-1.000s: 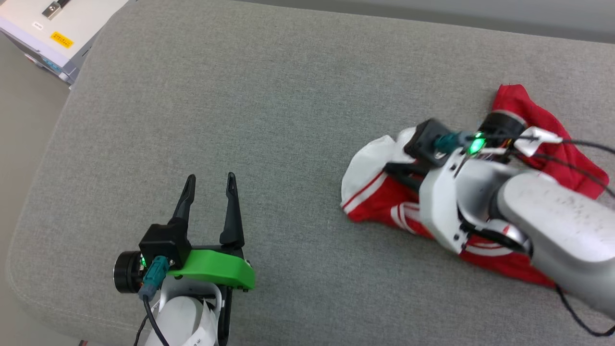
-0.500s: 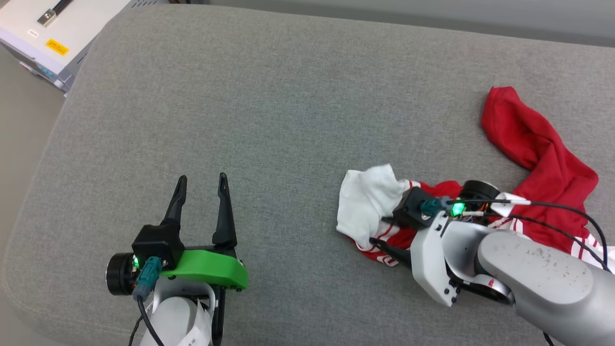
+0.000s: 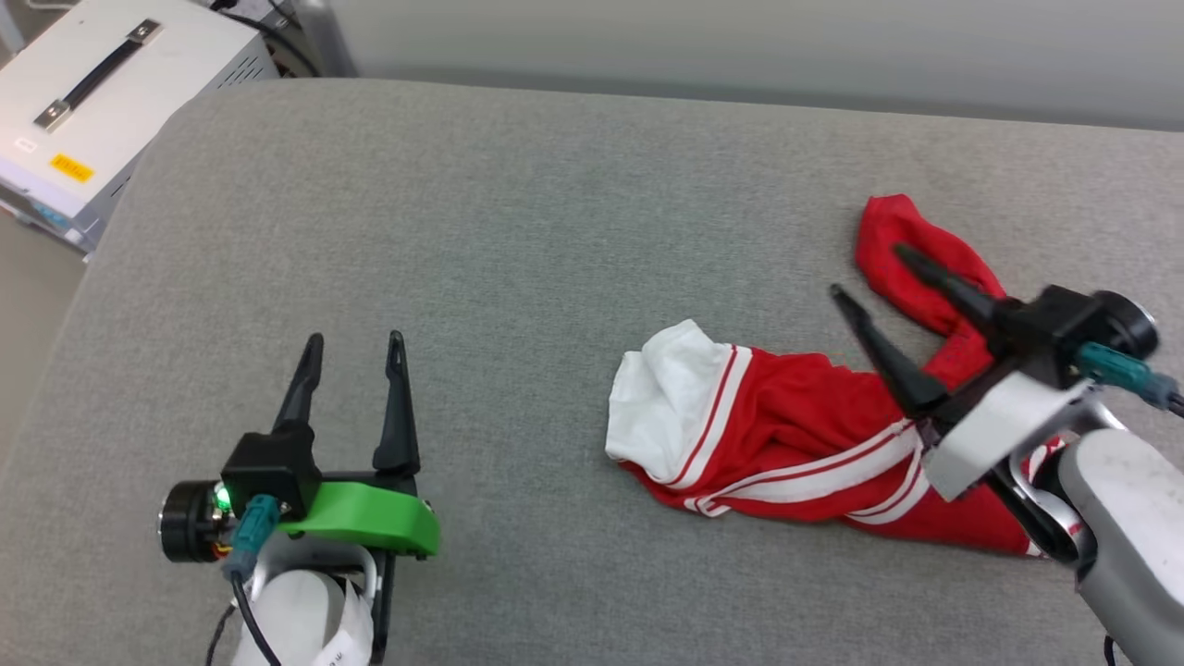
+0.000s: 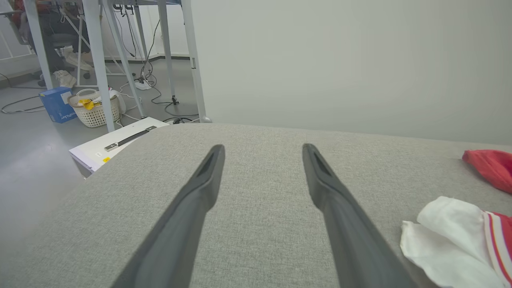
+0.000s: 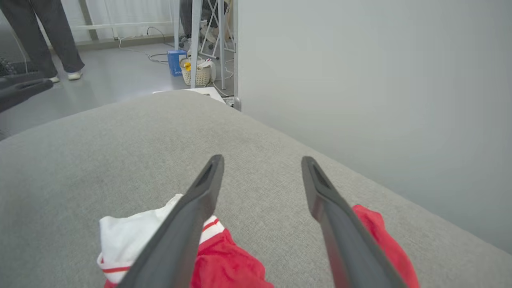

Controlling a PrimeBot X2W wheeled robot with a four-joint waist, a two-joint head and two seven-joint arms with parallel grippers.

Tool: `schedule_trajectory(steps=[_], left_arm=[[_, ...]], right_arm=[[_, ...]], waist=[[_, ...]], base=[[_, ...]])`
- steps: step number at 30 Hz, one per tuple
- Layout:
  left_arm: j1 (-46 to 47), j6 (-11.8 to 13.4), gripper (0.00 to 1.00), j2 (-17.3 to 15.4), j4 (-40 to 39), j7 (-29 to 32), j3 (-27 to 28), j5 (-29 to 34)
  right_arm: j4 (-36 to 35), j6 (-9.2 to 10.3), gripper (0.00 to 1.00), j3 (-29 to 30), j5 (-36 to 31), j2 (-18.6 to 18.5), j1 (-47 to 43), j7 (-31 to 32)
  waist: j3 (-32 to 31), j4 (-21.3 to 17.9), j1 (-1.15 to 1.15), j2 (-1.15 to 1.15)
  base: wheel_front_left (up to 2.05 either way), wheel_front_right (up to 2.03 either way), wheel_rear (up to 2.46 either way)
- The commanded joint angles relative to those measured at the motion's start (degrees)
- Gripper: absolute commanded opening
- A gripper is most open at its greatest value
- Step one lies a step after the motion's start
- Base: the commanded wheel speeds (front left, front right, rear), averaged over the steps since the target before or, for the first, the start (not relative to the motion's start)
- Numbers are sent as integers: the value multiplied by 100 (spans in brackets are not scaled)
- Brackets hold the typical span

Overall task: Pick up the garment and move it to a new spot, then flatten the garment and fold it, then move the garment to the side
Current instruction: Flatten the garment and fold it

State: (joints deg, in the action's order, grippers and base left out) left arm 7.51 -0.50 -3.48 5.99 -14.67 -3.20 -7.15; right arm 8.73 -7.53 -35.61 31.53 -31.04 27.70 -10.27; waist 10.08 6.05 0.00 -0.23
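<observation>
Now, garment: lying bunched on grey cushion, ungripped.
Right gripper: hovering over it, jaws gaping, grasping nothing.
Left gripper: sitting well apart, fingers spread, empty.

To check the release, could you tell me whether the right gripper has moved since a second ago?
Yes: the right gripper, now open, moved right and toward the cushion's far edge.
</observation>
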Motion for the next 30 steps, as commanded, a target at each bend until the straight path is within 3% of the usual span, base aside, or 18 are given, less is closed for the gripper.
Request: schedule_trajectory(steps=[1,7,15,18,24,30], left_arm=[[157,-93,100,-62,-37,-33,57,82],[681,-442,100,-304,-88,-33,73,150],[1968,-690,100,-916,502,221,-736,-184],[2500,-695,100,-1260,672,718,-1467,-707],[3510,-697,100,-1943,940,2369,-2994,-2113],[4314,-698,100,-2282,1070,4121,-4382,-3245]], right_arm=[[-32,4,100,419,-326,174,-299,-125],[-362,4,100,2060,-1472,1060,-1245,-388],[-835,4,100,3221,-2254,1944,-2155,-468],[-932,4,100,3400,-2375,2117,-2351,-470],[-1060,4,100,3564,-2550,2370,-2574,-472],[-1048,4,100,3505,-2655,2416,-2499,-472]], waist=[[-105,-172,0,23],[-127,-373,0,23],[-94,-521,0,23],[-62,-584,0,23],[43,-711,0,23],[236,-848,0,23]], base=[[0,0,0],[0,0,0],[0,0,0],[0,0,0],[0,0,0],[0,0,0]])
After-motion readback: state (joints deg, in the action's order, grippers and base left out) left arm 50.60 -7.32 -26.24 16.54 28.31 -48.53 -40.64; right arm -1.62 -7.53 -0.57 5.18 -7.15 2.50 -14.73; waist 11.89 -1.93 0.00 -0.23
